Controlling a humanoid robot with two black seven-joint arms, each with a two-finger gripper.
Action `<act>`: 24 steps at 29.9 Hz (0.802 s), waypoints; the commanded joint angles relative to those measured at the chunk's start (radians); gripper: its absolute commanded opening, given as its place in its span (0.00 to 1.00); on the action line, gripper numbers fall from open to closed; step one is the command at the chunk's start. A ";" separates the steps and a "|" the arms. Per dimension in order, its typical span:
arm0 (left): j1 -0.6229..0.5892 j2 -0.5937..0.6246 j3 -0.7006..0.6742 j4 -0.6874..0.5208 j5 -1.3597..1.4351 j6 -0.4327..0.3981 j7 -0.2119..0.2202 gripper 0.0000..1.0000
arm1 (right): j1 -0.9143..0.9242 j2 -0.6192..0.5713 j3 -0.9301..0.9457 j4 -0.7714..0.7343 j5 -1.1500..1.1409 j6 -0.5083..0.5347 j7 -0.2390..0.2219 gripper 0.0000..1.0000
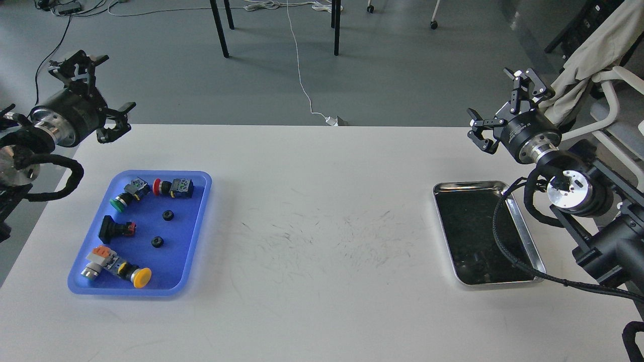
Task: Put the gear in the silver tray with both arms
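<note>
Two small black gears lie in the blue tray on the left of the white table. The silver tray sits at the right, its dark bottom empty. My left gripper hovers open above the table's far left corner, behind the blue tray and holding nothing. My right gripper is open too, raised over the table's far right edge behind the silver tray. A black cable loom from my right arm crosses the silver tray's right side.
The blue tray also holds several push-button switches: green, red, black and yellow. The bare table spans between the trays. Beyond it are dark table legs, a white floor cable and a cloth-draped chair.
</note>
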 commanded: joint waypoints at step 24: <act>0.008 -0.013 -0.059 -0.004 -0.044 -0.092 0.086 0.99 | 0.004 0.003 0.041 -0.015 0.034 -0.023 -0.019 0.99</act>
